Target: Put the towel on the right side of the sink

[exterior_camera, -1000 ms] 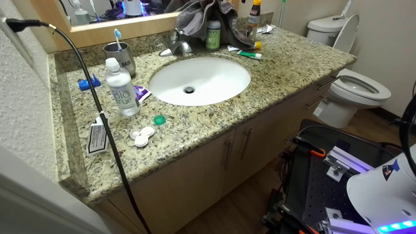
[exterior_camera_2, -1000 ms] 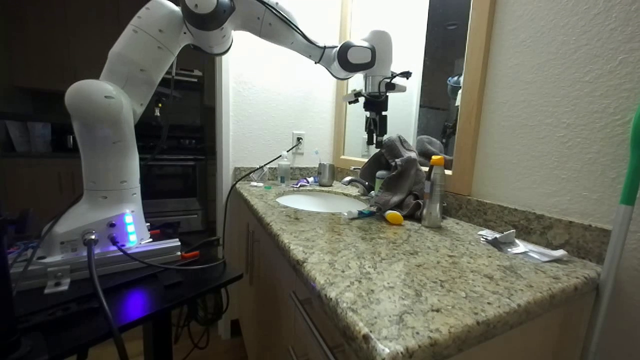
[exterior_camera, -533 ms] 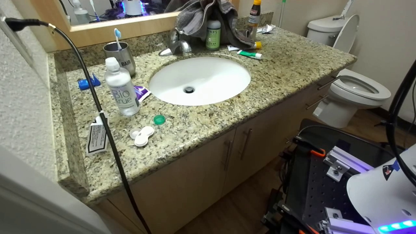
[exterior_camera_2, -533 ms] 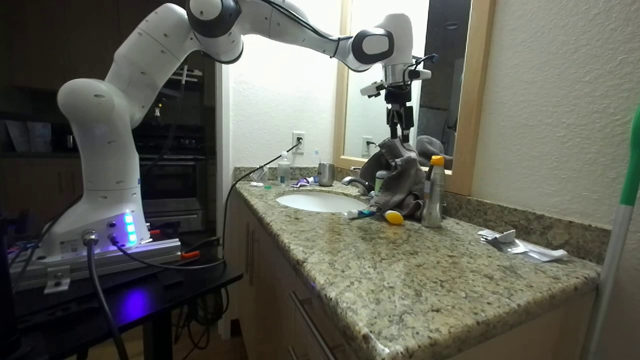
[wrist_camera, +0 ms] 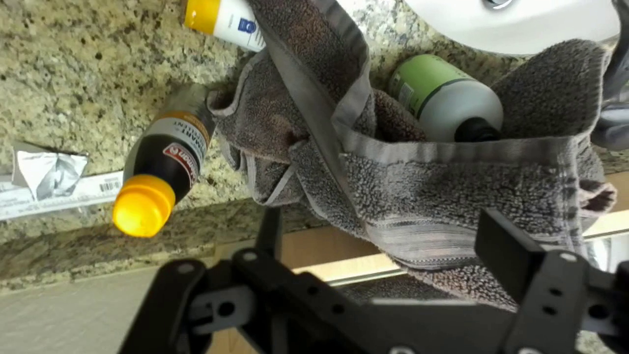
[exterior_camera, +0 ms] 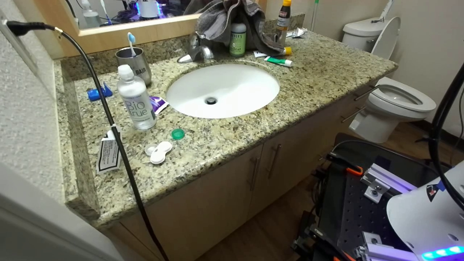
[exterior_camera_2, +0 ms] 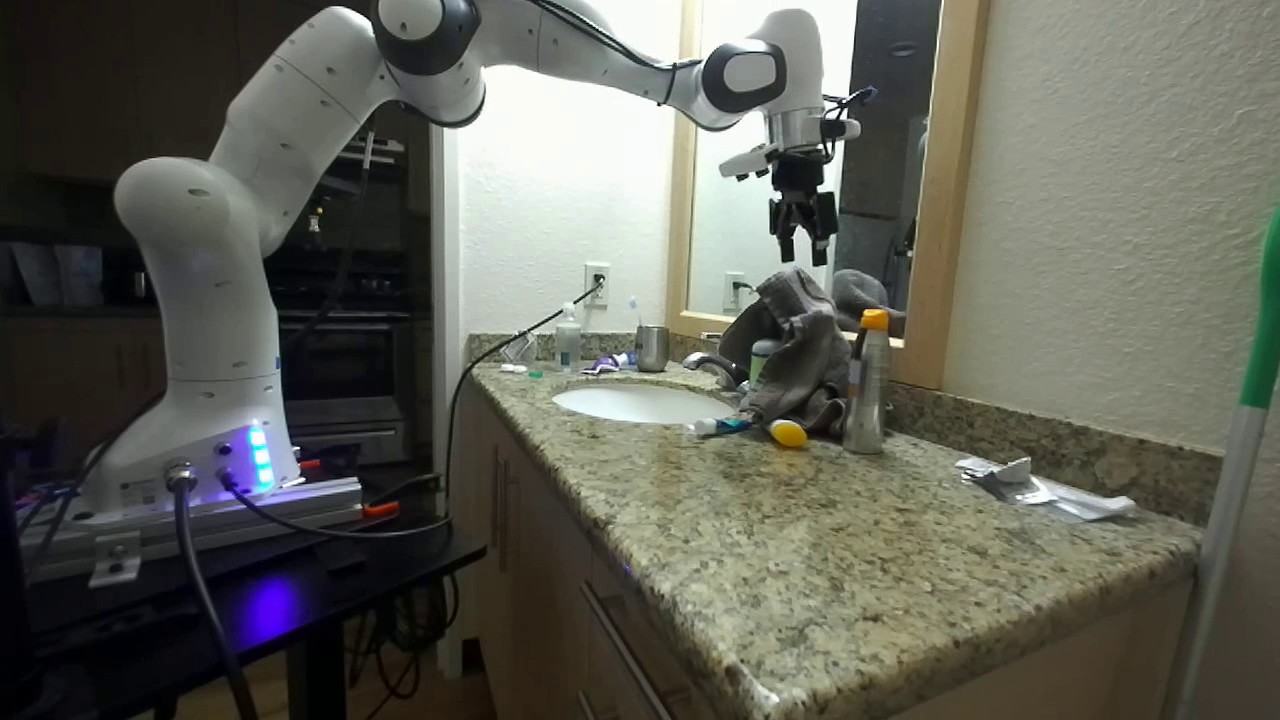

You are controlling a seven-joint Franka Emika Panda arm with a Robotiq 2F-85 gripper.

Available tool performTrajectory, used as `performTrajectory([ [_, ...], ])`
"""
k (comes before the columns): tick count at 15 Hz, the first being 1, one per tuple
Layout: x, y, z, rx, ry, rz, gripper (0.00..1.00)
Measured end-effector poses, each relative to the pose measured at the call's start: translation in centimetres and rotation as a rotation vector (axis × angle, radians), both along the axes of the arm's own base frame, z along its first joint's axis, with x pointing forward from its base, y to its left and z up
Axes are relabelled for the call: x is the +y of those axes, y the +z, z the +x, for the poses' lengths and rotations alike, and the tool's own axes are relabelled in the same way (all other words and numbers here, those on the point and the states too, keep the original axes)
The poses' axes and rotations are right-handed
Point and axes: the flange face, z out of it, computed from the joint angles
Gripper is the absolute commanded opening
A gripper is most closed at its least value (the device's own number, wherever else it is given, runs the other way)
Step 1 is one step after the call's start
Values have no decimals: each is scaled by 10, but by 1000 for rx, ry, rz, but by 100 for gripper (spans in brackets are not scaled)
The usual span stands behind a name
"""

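Though grey overall, a rumpled, pale-banded terry towel (wrist_camera: 422, 189).

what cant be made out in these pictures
Soap, wrist view: top partly hidden by the towel.
Yellow-capped tube, wrist view: body partly hidden by the towel.
Tag, in an exterior view: print too small to read.
Pole, in an exterior view: foot cut off by the picture's bottom edge.

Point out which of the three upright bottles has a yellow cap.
The dark-labelled bottle beside the grey towel. The clear Biotrue bottle has a white cap, and the green-labelled soap bottle a black top.
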Motion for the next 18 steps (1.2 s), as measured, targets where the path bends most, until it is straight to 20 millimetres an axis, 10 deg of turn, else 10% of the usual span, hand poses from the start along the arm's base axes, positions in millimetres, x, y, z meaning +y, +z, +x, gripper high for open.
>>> performTrajectory([
  [18,0,14,2,-7,75,-42,100],
])
